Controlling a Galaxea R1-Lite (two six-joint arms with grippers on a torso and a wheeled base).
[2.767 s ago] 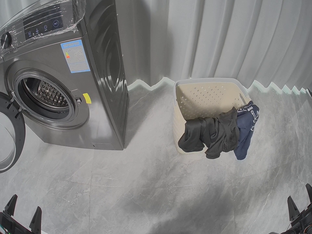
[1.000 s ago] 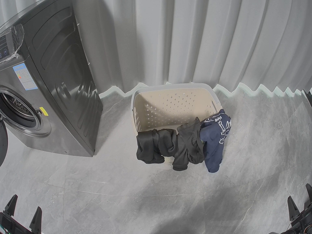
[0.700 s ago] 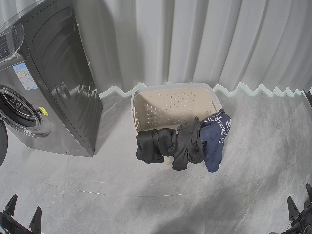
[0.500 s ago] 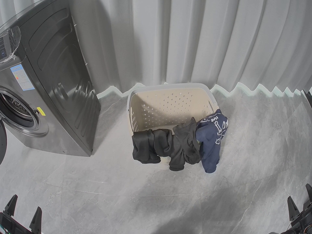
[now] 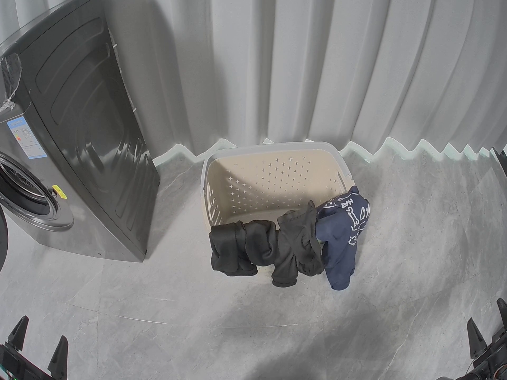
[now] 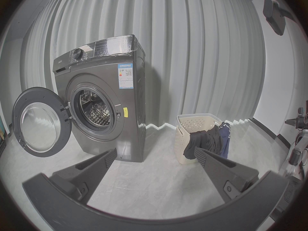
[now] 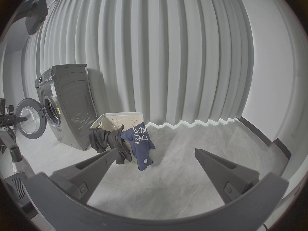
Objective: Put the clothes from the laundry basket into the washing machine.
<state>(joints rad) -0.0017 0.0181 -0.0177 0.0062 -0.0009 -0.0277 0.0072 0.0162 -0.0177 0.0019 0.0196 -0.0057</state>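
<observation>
Clothes (image 5: pixel 296 244) were found draped over the near rim of the laundry basket (image 5: pixel 274 148), well ahead of the left gripper (image 5: pixel 42 331) and the right gripper (image 5: pixel 486 313) and roughly between the two. A black garment (image 5: pixel 264 246) was hung toward the left gripper's side. A navy printed garment (image 5: pixel 342 236) was hung against it, toward the right gripper's side. Both pieces were laid partly inside and partly outside the basket, with their ends low near the floor (image 5: pixel 211 317). The left gripper was held low with its fingers spread wide and nothing between them. The right gripper was likewise spread and empty. The washing machine (image 5: pixel 79 133) was stood ahead of the left gripper and off to its outer side, apart from the basket. Its round door (image 6: pixel 40 122) was swung fully open and the drum (image 6: pixel 96 108) was exposed. A pleated curtain (image 5: pixel 317 54) was hung beyond the basket and the machine.
</observation>
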